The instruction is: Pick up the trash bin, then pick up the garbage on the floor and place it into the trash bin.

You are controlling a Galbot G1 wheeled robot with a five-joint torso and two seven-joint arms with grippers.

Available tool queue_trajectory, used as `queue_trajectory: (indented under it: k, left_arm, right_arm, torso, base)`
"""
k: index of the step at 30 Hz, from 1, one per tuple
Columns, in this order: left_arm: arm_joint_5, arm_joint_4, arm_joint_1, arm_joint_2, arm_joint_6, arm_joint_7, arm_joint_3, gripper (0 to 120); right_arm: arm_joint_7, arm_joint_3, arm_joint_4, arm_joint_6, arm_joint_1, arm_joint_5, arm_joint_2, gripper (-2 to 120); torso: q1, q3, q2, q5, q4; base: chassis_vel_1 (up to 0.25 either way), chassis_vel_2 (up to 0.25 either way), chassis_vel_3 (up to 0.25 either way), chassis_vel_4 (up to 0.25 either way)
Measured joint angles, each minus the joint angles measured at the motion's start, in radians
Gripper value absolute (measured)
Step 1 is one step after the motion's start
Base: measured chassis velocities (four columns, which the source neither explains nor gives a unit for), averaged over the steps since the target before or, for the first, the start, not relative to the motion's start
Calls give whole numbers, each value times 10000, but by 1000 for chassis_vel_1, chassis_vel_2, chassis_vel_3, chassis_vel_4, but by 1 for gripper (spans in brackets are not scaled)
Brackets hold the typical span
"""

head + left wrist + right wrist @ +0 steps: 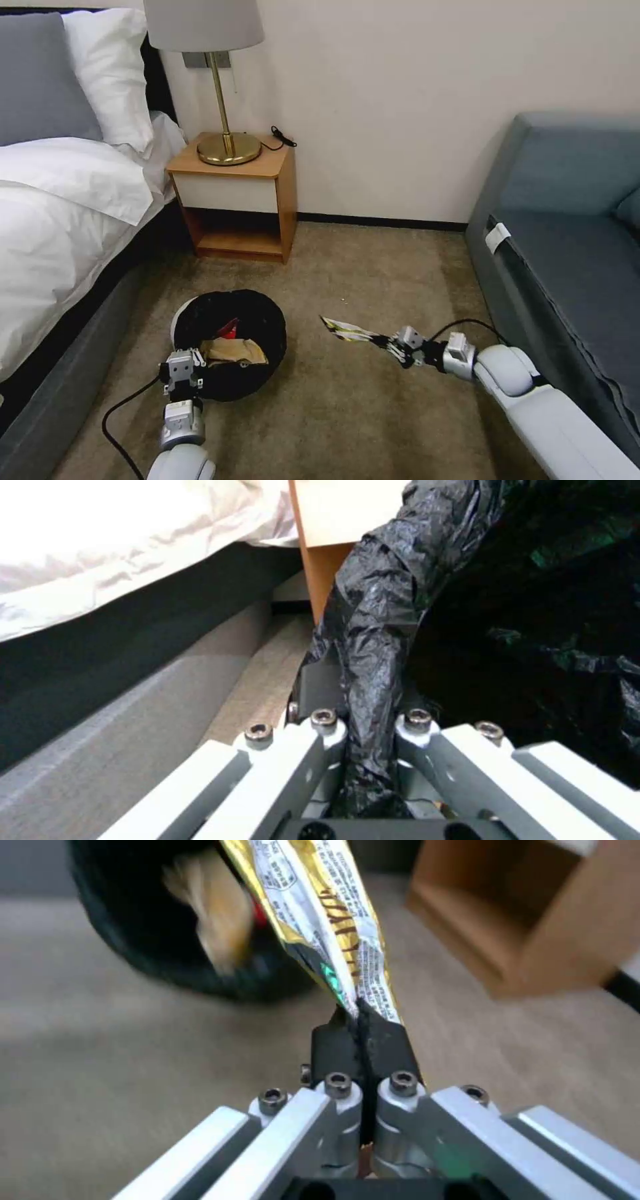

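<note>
In a carpeted bedroom, the robot's left tool (182, 369) is gripping the near rim of the trash bin (230, 343), its fingers (313, 687) pinched together on a fold of the crinkly black liner, as the left wrist view is showing. The bin is tilting with its mouth facing up toward the head camera, between the bed (60, 220) on the robot's left and the open floor; whether its base is touching the carpet (373, 413) cannot be told. Inside the bin a tan crumpled paper bag (233, 351) is lying against the lower wall, and a red packet (229, 327) is peeking out just above it.

To the right, the right tool (389, 343) is reaching out low over the carpet, its fingers (337, 1047) pressed tight on one end of the gold-silver snack wrapper (347, 329). The wrapper is sticking out flat from the fingertips toward the bin, clear of the bin's rim and near it. In the right wrist view the wrapper (320, 915) is stretching away from the closed pads with the dark bin mouth blurred behind it.

A wooden nightstand (237, 200) carrying a brass lamp (223, 87) is standing against the wall beyond the bin, and a grey-blue sofa (567, 253) is lining the robot's right side.
</note>
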Motion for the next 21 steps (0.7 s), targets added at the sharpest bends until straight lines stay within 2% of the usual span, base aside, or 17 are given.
queue_trajectory:
  k: [6, 12, 21]
  left_arm:
    - [-6, -15, -111, -5, 30, 16, 36, 2]
    - [-45, -126, -219, -83, 62, 98, 193, 2]
    - [-211, -488, -294, -276, 106, 227, 385, 2]
  right_arm:
    - [6, -692, 471, -600, 603, 1385, 84, 0]
    - [14, -1925, 331, -1159, 1962, 2764, 192, 0]
    - [179, -2798, -260, -1405, 2632, 3396, 868, 0]
  torso:
    - [0, 0, 0, 0, 0]
    - [0, 0, 0, 0, 0]
    - [0, 0, 0, 2, 0]
  base:
    - [0, 0, 0, 0]
    - [0, 0, 0, 0]
    - [0, 0, 0, 0]
